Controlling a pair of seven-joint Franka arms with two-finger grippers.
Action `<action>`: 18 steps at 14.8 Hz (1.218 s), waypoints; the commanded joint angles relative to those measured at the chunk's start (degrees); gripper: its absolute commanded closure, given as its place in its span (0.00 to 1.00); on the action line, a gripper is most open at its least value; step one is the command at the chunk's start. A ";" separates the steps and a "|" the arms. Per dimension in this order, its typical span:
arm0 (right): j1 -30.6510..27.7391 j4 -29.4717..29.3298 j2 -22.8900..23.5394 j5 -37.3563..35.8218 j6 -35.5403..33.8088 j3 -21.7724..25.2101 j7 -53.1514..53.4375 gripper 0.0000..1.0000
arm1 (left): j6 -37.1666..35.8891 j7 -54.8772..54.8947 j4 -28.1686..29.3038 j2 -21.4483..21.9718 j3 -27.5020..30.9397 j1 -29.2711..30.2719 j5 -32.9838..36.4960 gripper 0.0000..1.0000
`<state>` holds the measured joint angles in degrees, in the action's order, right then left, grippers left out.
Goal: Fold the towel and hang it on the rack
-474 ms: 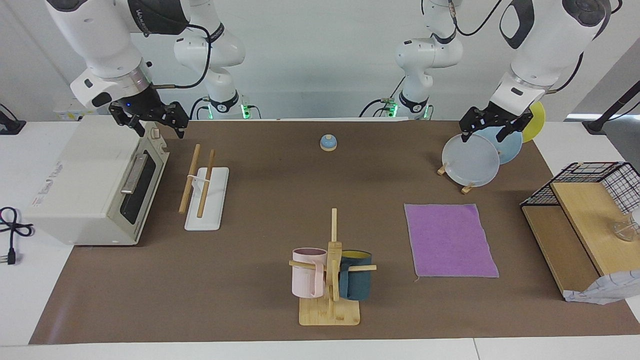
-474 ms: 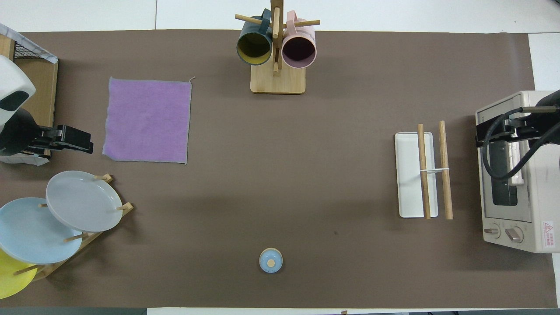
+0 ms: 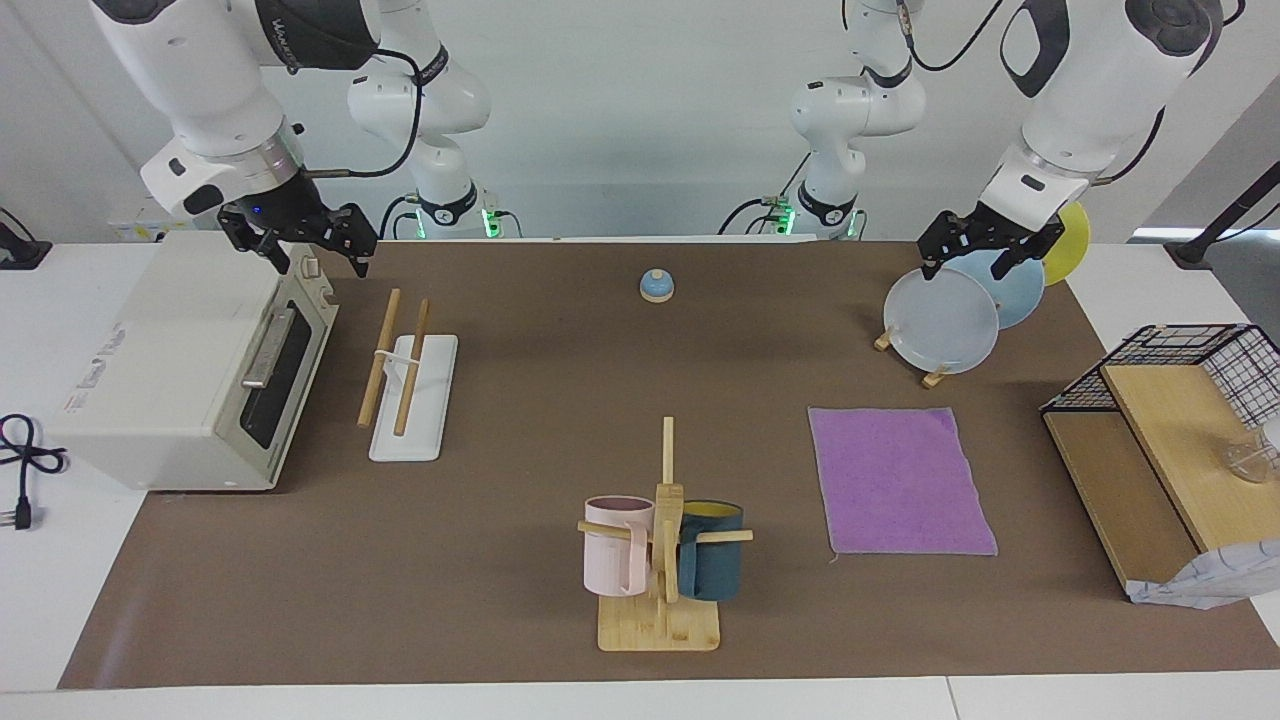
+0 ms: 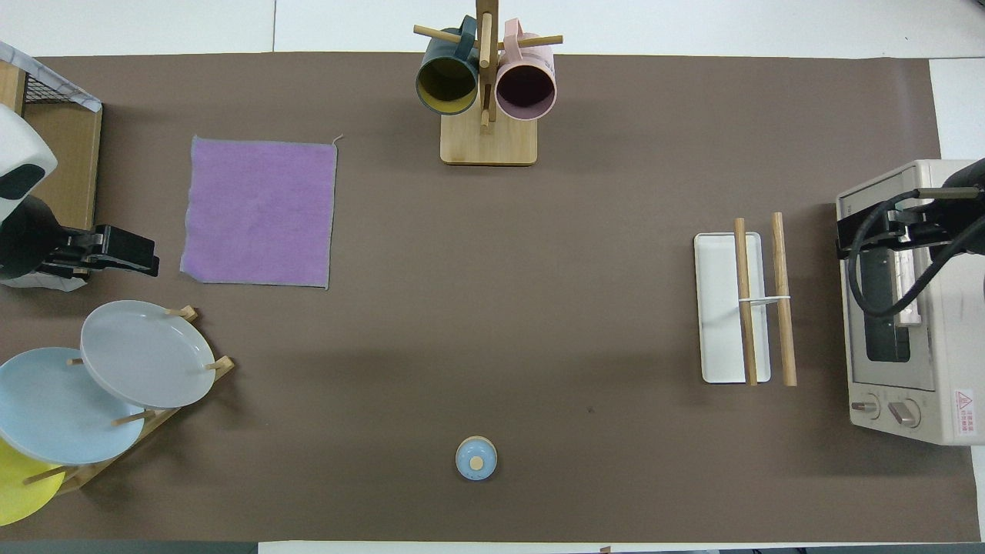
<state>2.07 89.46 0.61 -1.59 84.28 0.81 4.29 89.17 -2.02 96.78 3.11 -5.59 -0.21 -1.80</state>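
The purple towel (image 3: pixel 902 480) lies flat, mug stand (image 3: pixel 660 560) at its two o'clock, plate stand (image 3: pixel 940 320) at seven. Rack (image 3: pixel 410 385) beside toaster oven (image 3: pixel 190 370). Left gripper (image 3: pixel 985 255) and right gripper (image 3: pixel 300 245) hover spread.

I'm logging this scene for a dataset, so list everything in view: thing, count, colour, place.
towel: 1, purple, flat, toward the left arm's end
rack: 1, wooden rods on white base, beside the toaster oven
toaster oven: 1, cream, right arm's end
mug stand: 1, wooden, pink and teal mugs, farthest from the robots
plate stand: 1, grey, blue, yellow plates, nearer the robots than the towel
bell: 1, blue, near the robots
shelf: 1, wooden, wire basket, left arm's end
left gripper: beside the plates
right gripper: over the oven, fingers open
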 commanded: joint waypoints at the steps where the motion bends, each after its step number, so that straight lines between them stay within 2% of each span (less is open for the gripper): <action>1: -0.40 0.71 -0.88 0.80 -0.43 -0.02 -1.12 0.00 | -0.22 0.35 1.57 1.63 0.05 0.30 1.01 0.00; 5: -0.40 0.71 -0.88 0.80 -0.43 -0.02 -1.12 0.00 | 0.56 0.52 2.87 1.98 0.14 0.39 1.01 0.00; 7: -0.40 0.71 -0.88 0.80 -0.43 -0.02 -1.12 0.00 | 6.95 0.17 8.30 3.91 0.14 1.88 1.01 0.00; 9: -0.40 0.71 -0.88 0.80 -0.43 -0.02 -1.12 0.00 | 12.76 0.35 11.66 3.40 0.05 2.58 1.01 0.00; 11: -0.40 0.71 -0.88 0.80 -0.44 0.07 -1.12 0.00 | 18.74 0.26 13.95 0.42 0.05 4.07 1.01 0.00; 15: -0.40 0.71 -0.88 0.80 -0.43 -0.02 -1.12 0.00 | 30.07 0.35 14.83 -10.56 0.05 7.41 1.01 0.00; 18: -0.40 0.71 -0.88 0.80 -0.43 -0.02 -1.12 0.00 | 37.56 0.00 18.26 -13.74 -0.04 9.97 0.57 0.00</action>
<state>2.07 89.46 0.61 -1.59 84.28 0.81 4.29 122.94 -2.03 113.03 -9.79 -5.26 8.50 -1.62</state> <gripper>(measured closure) 0.000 0.000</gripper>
